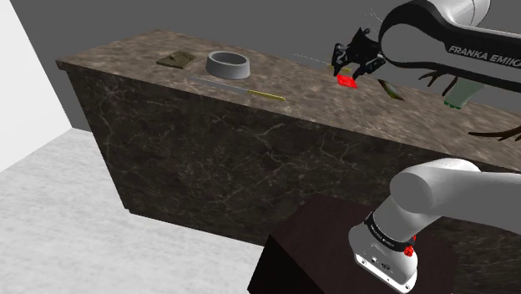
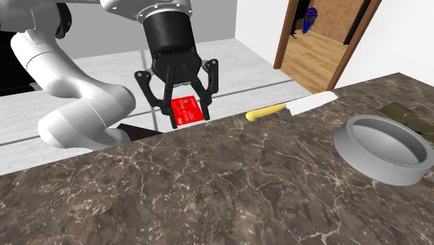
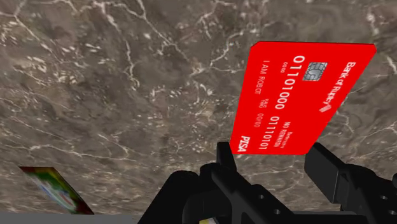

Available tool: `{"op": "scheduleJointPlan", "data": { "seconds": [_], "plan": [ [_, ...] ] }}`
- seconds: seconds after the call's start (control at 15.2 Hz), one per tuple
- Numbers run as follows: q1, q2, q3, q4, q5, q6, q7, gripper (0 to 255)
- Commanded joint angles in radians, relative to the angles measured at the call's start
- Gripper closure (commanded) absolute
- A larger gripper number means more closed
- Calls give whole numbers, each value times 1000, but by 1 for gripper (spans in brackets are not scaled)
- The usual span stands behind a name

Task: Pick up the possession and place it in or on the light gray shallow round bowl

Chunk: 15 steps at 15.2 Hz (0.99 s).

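A red bank card (image 3: 299,95) with a chip and white print is clasped at its lower edge between my two black fingers (image 3: 324,168). My gripper (image 2: 188,118) is shut on the red card (image 2: 186,110) and holds it just above the near edge of the dark marble counter (image 2: 209,188). In the shoulder view the gripper (image 1: 351,73) and card (image 1: 347,81) hang over the counter's right part. The light gray shallow round bowl (image 1: 225,71) stands empty further toward that view's left. In the second exterior view the bowl (image 2: 362,156) is at the right.
A knife (image 2: 292,106) with a yellow handle lies between card and bowl, along the counter edge (image 1: 238,88). Beyond the bowl lies an olive flat object (image 1: 174,58). A green bottle (image 1: 459,93) stands behind the arm. A colourful flat item (image 3: 54,188) lies near the gripper.
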Motion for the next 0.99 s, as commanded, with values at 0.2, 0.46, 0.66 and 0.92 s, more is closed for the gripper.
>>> {"op": "scheduleJointPlan", "data": {
  "seconds": [0.2,0.46,0.66,0.92],
  "plan": [
    [-56,196,85,134,-8,56,69,255],
    [-114,356,167,260,-37,81,133,255],
    [-162,478,236,367,-76,84,187,255],
    [-228,652,342,528,-161,61,271,255]
  ]
}}
